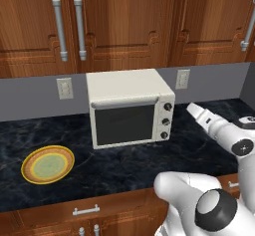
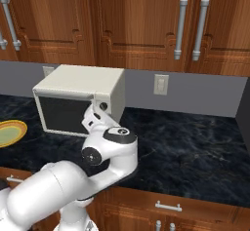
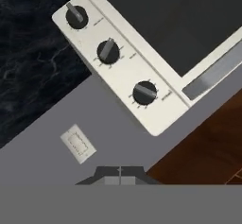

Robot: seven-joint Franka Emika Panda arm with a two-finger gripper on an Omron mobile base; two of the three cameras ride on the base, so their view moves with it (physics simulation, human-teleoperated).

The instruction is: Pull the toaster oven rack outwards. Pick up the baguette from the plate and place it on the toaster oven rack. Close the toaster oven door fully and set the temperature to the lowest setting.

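The toaster oven door [image 1: 124, 123] is fully shut, and the plate [image 1: 48, 164] on the bench [image 1: 124, 165] left of the toaster oven [image 1: 130, 105] lies bare. The baguette is presumably inside. The tool [image 3: 120, 171], clenched and empty, hangs near the knobs [image 3: 108, 51]; setting the temperature looks left.

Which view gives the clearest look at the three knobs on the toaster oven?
The hand view: the knobs are close and large, with pointers and tick marks readable on the toaster oven panel. The left base view shows them small but all three down the right side. In the right base view the arm covers most of that panel.
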